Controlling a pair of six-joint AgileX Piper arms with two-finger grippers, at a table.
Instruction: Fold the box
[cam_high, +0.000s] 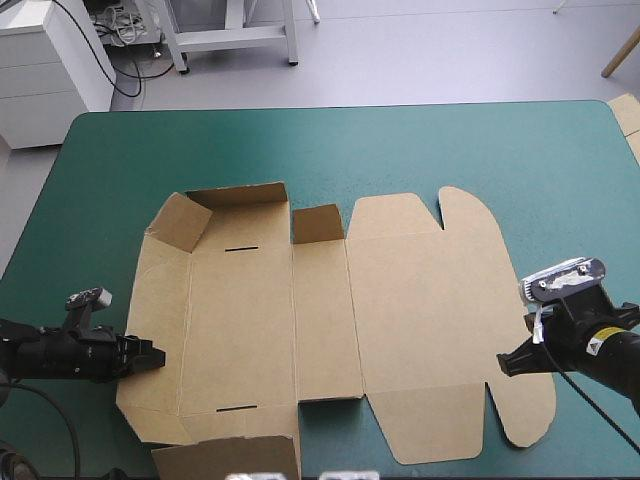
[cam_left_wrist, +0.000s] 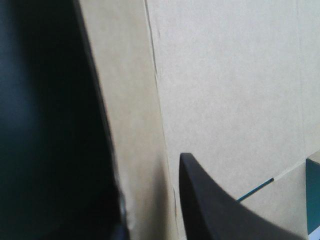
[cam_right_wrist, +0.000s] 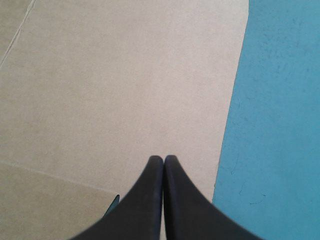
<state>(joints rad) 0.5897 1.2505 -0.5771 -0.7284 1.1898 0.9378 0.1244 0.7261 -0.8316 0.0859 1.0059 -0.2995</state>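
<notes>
The brown box (cam_high: 420, 330) lies as a cut sheet, mostly flat on the teal-green cover (cam_high: 400, 140). Its far-left corner flap (cam_high: 180, 222) and short far wall stand raised. My left gripper (cam_high: 152, 354) is low at the sheet's left edge. In the left wrist view its black fingers (cam_left_wrist: 210, 210) stand apart, open (cam_left_wrist: 145, 160), with the left side panel (cam_left_wrist: 130, 100) showing between them. My right gripper (cam_high: 507, 363) sits at the sheet's right edge. It is shut (cam_right_wrist: 163, 159), its tip over the board (cam_right_wrist: 125, 75) just inside that edge.
Bare teal-green cover (cam_right_wrist: 280, 125) runs along the box's right edge and across the table's far half. Pale board pieces (cam_high: 628, 115) show past the table's far-right corner. The box's near-left flap (cam_high: 225, 458) reaches the table's front edge.
</notes>
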